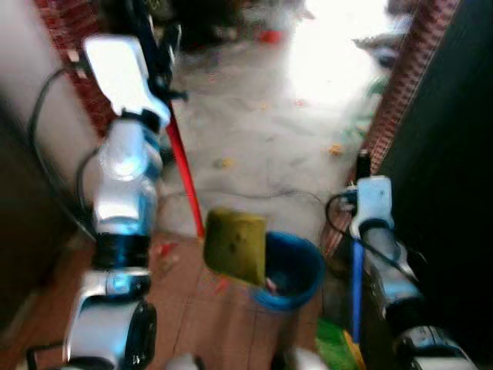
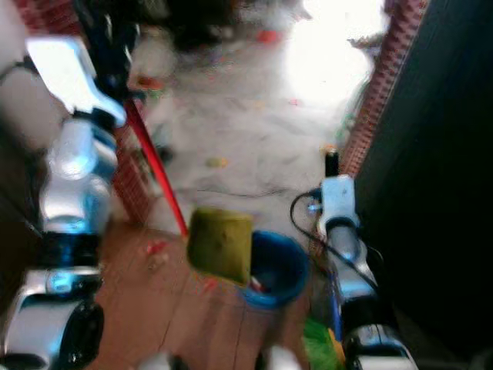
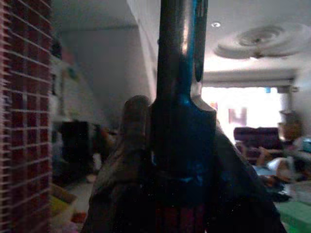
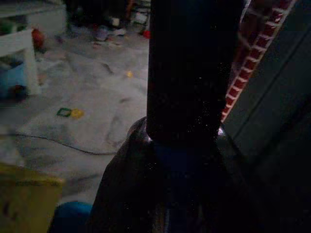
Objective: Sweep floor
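Holding a handle in each hand over a littered floor

Gripping a red dustpan handle (image 1: 183,171), the left hand (image 1: 158,58) is raised at the far left beside a brick wall (image 1: 73,46); its fingers (image 3: 129,160) are pressed around a dark shaft. On the right, the right hand (image 1: 362,166) is clamped on a dark handle with a blue section (image 1: 357,285), close to a brick pillar (image 1: 404,85). Between the arms, near the robot, a blue bucket (image 1: 296,274) stands on the tiled floor (image 1: 192,316) with the yellow-green dustpan (image 1: 235,245) tilted against its left rim. Farther off, scattered bits of litter (image 1: 223,163) and a thin cable (image 1: 262,193) lie on the grey floor (image 1: 262,123)
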You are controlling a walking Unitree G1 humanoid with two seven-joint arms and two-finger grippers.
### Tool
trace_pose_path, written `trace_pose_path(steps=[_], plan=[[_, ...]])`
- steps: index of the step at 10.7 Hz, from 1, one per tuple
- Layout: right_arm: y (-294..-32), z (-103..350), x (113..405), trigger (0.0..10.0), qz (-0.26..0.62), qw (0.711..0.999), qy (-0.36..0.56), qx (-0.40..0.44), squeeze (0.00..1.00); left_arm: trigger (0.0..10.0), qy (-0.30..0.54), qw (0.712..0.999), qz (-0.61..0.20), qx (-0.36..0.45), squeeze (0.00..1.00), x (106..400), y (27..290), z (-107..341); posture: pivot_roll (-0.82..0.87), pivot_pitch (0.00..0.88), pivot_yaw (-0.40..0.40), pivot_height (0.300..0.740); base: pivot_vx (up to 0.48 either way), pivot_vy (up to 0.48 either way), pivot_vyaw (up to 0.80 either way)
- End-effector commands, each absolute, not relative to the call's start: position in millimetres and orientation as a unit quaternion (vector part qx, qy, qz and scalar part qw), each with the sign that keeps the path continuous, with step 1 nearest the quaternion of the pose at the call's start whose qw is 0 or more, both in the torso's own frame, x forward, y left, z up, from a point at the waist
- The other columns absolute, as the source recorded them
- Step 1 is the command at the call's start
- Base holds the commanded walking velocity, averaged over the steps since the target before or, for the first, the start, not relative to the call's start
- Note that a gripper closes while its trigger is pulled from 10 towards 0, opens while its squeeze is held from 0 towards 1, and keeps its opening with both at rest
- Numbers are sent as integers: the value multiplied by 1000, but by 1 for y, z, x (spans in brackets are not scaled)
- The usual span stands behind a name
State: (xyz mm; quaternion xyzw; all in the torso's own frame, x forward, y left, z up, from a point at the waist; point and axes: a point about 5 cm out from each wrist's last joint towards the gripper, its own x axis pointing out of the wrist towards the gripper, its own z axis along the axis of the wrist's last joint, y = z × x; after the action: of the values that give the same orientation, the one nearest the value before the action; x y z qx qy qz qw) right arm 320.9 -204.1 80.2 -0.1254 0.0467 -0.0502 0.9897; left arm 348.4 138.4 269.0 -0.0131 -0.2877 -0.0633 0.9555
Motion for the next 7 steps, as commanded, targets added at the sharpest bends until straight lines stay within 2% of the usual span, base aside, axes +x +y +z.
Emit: trace_pose_path(steps=[1, 4, 7], plan=[[-202, 89, 325, 10000, -49, 990, 28, -133, 0, 10000, -315, 947, -67, 7, 0, 346, 130, 274, -33, 18, 4, 740, 0, 0, 0], [-204, 88, 322, 10000, -53, 989, 29, -133, 0, 10000, -344, 935, -79, 31, 0, 344, 105, 274, -43, 25, 11, 740, 0, 0, 0], [-202, 85, 320, 10000, -52, 990, 30, -131, 0, 10000, -394, 918, -29, 18, 0, 341, 119, 306, -37, 28, 12, 740, 0, 0, 0]])
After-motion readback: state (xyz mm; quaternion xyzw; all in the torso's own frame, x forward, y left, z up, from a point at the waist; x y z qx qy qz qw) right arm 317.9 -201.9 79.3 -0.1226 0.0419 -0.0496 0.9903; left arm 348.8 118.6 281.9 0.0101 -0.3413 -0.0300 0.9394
